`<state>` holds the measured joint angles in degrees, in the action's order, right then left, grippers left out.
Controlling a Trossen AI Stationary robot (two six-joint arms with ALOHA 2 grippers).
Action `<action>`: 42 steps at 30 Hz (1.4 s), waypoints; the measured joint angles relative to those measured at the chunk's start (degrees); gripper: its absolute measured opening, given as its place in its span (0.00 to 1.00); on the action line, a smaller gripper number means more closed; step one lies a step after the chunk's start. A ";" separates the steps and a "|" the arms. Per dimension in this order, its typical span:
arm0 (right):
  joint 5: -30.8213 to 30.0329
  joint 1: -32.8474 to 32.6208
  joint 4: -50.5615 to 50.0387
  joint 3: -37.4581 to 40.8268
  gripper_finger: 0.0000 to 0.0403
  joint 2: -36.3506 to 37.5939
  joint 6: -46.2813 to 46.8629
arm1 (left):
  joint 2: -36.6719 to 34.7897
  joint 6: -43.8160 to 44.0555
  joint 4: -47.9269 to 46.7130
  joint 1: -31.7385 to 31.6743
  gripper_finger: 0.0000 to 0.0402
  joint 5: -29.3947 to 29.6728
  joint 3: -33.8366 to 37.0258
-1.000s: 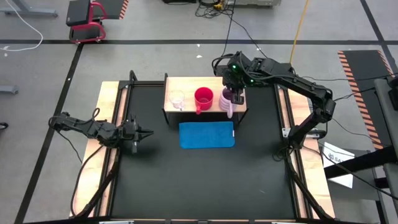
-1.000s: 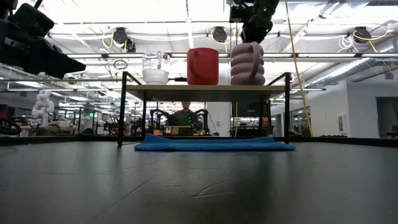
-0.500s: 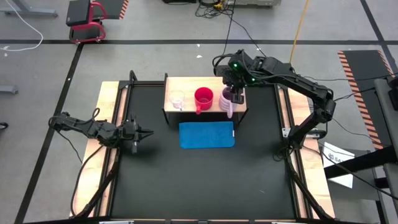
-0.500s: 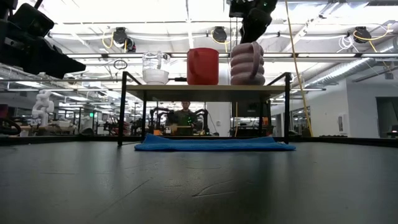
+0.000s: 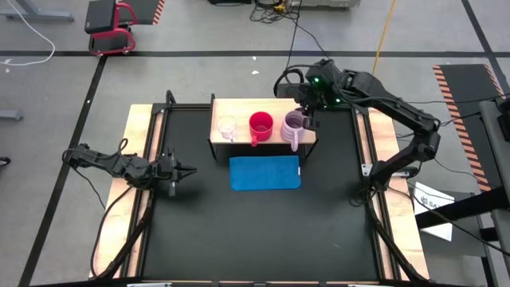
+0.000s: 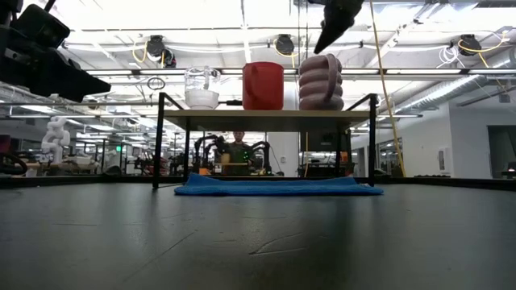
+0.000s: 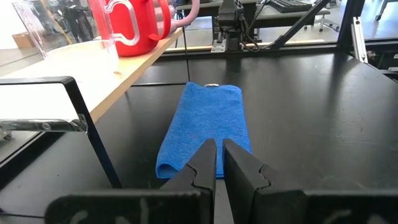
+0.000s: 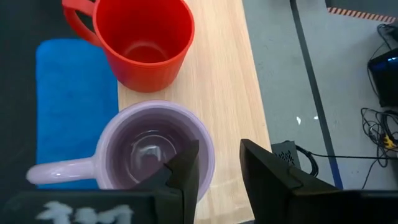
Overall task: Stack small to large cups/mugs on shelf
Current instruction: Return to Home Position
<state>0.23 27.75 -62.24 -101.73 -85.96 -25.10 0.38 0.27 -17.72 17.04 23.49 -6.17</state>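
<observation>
Glass cup (image 5: pixel 227 126), red mug (image 5: pixel 260 123) and lilac mug (image 5: pixel 294 122) line the shelf (image 5: pixel 239 108). Right gripper (image 8: pixel 217 155) hangs above the lilac mug, fingers spread. Left gripper (image 7: pixel 219 146) sits beside the shelf, fingers pressed together.

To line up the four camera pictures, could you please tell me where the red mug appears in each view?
High view: red mug on the shelf, between glass cup and lilac mug.
Low view: the mug stands mid-shelf, above the blue mat.
Left wrist view: the mug stands just beyond the glass cup.
Right wrist view: the mug stands beside the lilac mug.
Shared landmark: the light wooden shelf top under it.
</observation>
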 joint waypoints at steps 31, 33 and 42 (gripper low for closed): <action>1.61 -4.84 -0.50 1.45 0.00 14.46 5.67 | -0.02 0.22 0.30 0.00 0.08 -0.04 0.00; 1.78 -5.73 -0.98 3.01 0.00 16.63 7.01 | 0.00 0.22 0.33 0.00 0.08 -0.04 0.00; 2.78 -9.58 -0.61 15.78 0.00 28.84 9.44 | -0.02 0.22 0.35 0.00 0.08 -0.04 0.00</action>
<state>3.01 18.17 -62.85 -85.96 -57.12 -15.66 0.36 0.49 -17.36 17.03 23.44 -6.17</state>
